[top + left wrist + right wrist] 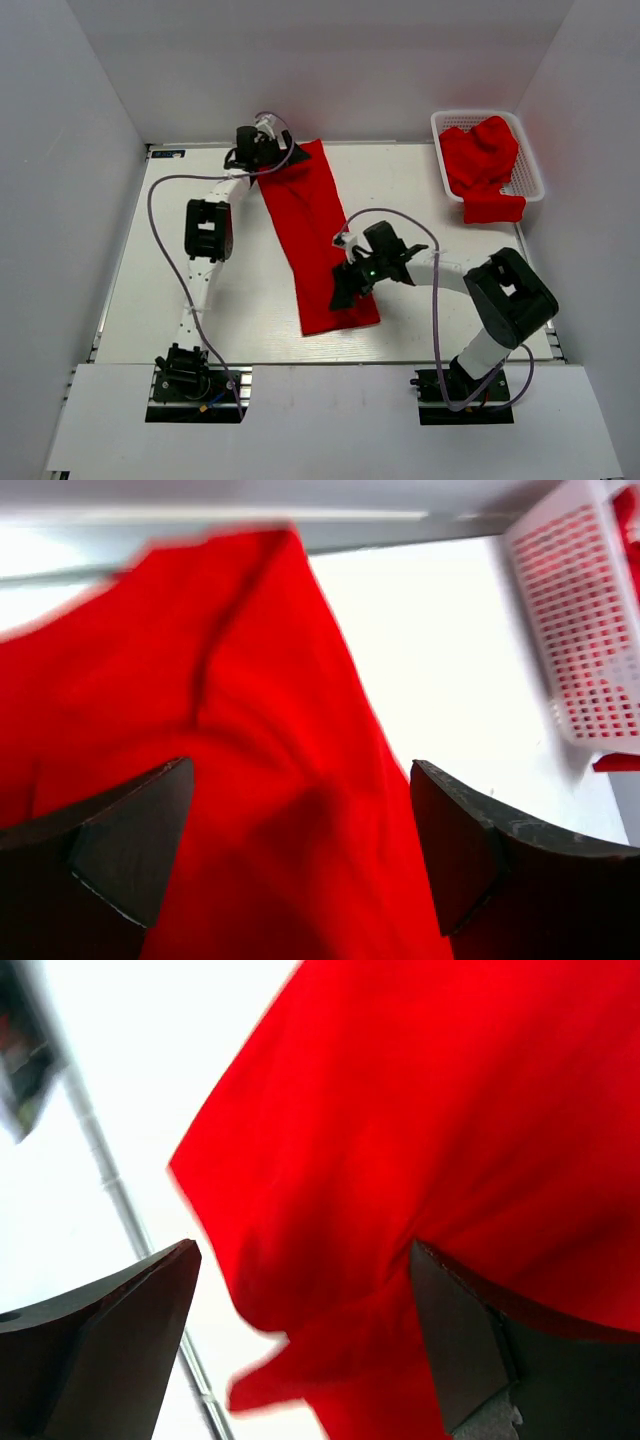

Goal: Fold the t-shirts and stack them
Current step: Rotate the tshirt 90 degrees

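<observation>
**Overhead and wrist views, mid-fold.** We see one folded t-shirt (318, 235) lying as a long narrow band on the counter (250, 300). It runs from the upper centre-left of the overhead view down to the lower centre. The remaining t-shirts (480, 160) sit heaped in the basket (470, 114) at upper right, and one spills over its lower rim onto the counter.

The left claw (272, 158) hovers at the band's upper end, and the right claw (347, 290) at its lower end. Both are spread wide and pinch nothing. Each wrist view confirms this: dark fingers (130, 850) stand either side of red cloth with a clear gap between them. In the right wrist view a loose corner of cloth lies in the lower middle of the frame, between the fingers, with bare counter to its left. Whether either claw touches the cloth we cannot tell.

We judge the step in hand to be the crosswise fold that shortens the band.

- **Where to grip:** we would have each claw descend onto an edge rather than the middle of the cloth, so that one finger slides beneath every layer.
- **What to avoid:** a pinch that takes only the top layer would pull the band open.
- **How to carry:** the lifted end should travel low and flat, and be laid so that its edges meet the edges below.
</observation>
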